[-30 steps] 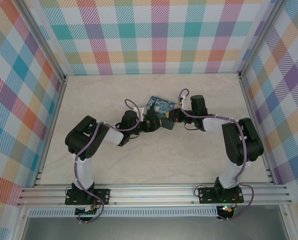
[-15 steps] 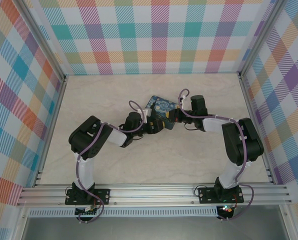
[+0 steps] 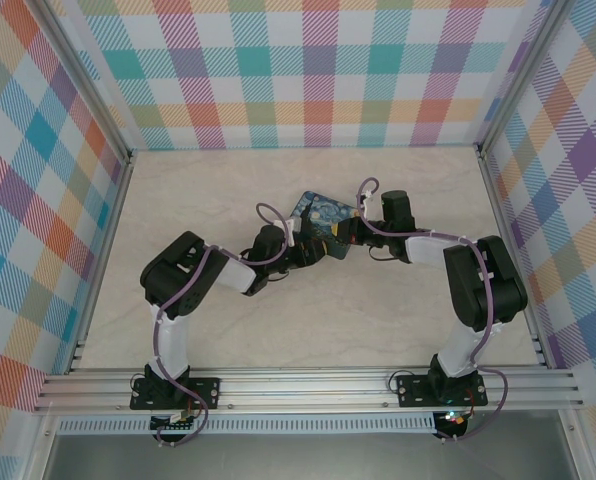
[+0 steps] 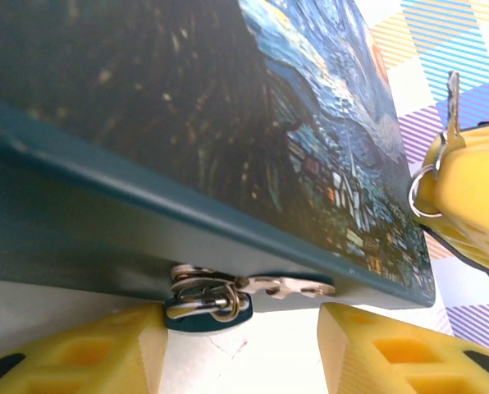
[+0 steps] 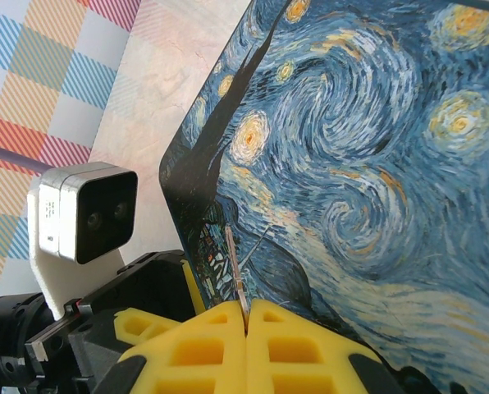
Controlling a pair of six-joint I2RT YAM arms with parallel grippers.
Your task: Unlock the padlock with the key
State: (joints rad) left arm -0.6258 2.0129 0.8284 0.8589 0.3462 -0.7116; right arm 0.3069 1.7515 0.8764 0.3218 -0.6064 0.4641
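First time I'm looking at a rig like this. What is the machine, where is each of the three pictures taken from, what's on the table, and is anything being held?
The machine is two robot arms, a left arm and a right arm, bolted at the near edge of a table. Each ends in a two-finger pincer with yellow pads. The wide picture looks down from above and behind them. The other two come from small wrist cameras, so each shows its own fingers at the bottom.

On the table sits a dark-blue tin with a starry-night print. A tiny blue padlock hangs from a metal latch on the tin's side. The left pincer is open with a finger on either side of the padlock, not gripping it. The right pincer is shut on the thin key.
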